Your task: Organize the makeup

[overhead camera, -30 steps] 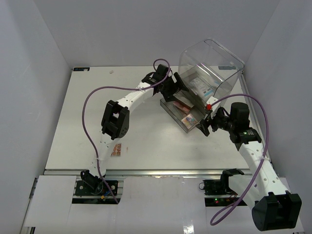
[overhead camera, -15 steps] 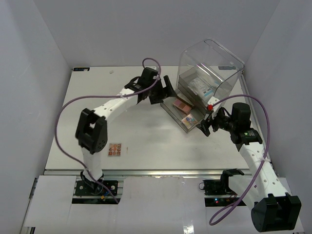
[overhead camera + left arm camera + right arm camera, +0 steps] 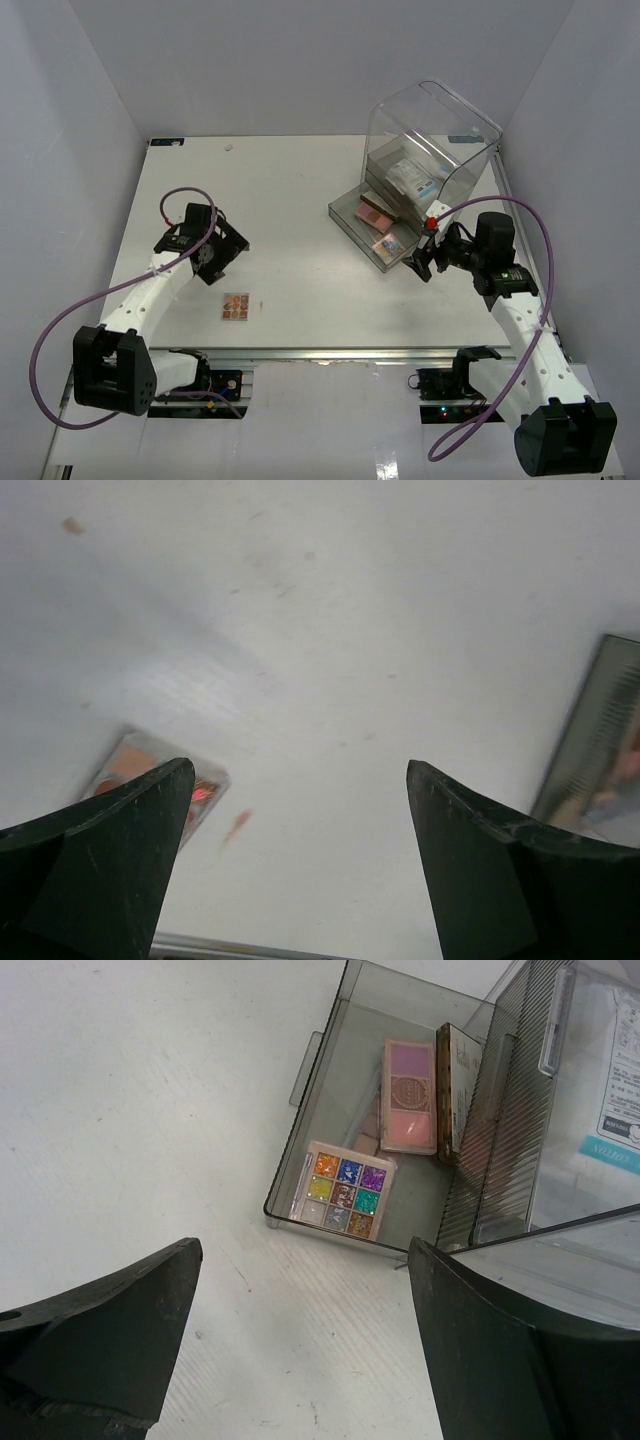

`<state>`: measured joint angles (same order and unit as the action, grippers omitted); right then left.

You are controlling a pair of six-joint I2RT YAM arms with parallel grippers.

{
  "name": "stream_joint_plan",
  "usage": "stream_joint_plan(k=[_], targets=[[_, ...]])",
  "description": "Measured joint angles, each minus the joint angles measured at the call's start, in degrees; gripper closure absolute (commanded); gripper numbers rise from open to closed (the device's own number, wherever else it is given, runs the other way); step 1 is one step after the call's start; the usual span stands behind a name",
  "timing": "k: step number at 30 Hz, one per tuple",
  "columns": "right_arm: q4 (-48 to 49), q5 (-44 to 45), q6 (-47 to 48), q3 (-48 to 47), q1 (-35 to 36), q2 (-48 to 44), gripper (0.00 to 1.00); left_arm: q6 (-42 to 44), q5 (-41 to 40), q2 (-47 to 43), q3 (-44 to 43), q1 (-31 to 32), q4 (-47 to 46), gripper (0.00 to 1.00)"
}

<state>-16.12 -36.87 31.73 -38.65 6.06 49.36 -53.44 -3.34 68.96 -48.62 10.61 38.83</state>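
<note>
Clear acrylic drawer box (image 3: 432,135), tall, stands at the far right of the white desk (image 3: 300,190). Its lowest smoked-clear plastic drawer (image 3: 345,1070) is pulled out onto the desk, likely so flat items can go in from above. Inside lie a square multicolour glitter eyeshadow palette (image 3: 345,1188) at the front and a long pink eyeshadow palette (image 3: 408,1097) behind it. A long dark compact (image 3: 458,1085) beside the pink one appears tipped on edge against the drawer's side. An upper compartment holds a white packet with blue print (image 3: 622,1070).

One piece lies outside: a small flat eyeshadow palette of red-brown squares (image 3: 236,306), alone near the desk's front left, well apart from the drawer.

Left tool (image 3: 222,256) hovers near that palette, fingers spread, nothing between them. Its wrist view catches the palette's corner behind one finger. Judged: lining up for a pick.

Right tool (image 3: 417,264) hangs near the drawer's front corner, spread and empty, probably keeping out of the left arm's route.

Risk: the palette is thin and flush on the desk, so a shallow grasp could slip off its edges.
</note>
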Motion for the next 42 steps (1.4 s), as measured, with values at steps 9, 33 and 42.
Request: stream_joint_plan(k=[9, 33, 42], targets=[[0.0, -0.23, 0.0, 0.0, -0.06, 0.0, 0.1, -8.14, -3.69, 1.51, 4.04, -0.17, 9.75, 0.02], [0.0, -0.39, 0.06, 0.04, -0.06, 0.0, 0.1, -23.05, -0.44, 5.51, 9.19, -0.44, 10.75, 0.02], [0.0, -0.39, 0.2, 0.04, -0.06, -0.04, 0.1, -23.79, -0.45, 3.22, 9.45, -0.41, 9.91, 0.02]])
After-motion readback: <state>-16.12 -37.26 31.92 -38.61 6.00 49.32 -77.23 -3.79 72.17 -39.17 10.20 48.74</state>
